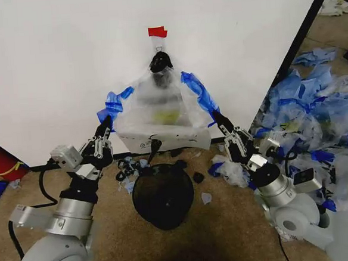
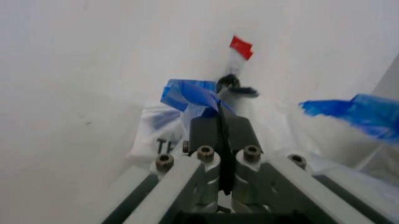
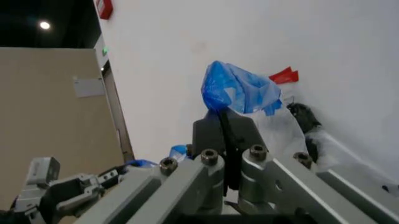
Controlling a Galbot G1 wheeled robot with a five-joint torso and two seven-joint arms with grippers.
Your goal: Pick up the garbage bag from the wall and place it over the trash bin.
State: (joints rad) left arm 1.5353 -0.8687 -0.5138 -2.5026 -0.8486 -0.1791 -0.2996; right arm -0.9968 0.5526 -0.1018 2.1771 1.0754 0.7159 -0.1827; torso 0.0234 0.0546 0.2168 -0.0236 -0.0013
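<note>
The garbage bag (image 1: 163, 107), see-through with blue handles, hangs from a black hook (image 1: 160, 61) on the white wall (image 1: 50, 67), under a piece of red tape (image 1: 157, 32). Its two handles are pulled out sideways. My left gripper (image 1: 106, 124) is shut on the left blue handle (image 2: 187, 93), fingers pressed together (image 2: 219, 122). My right gripper (image 1: 215, 115) is shut on the right blue handle (image 3: 237, 88), fingers likewise together (image 3: 223, 125). The black mesh trash bin (image 1: 163, 194) stands on the carpet below the bag, between my two arms.
A mass of blue-and-clear plastic bags (image 1: 316, 108) covers the floor at the right, close to my right arm. A red cylinder (image 1: 0, 160) stands at the far left by the wall. Small black scraps (image 1: 198, 177) lie at the wall's foot.
</note>
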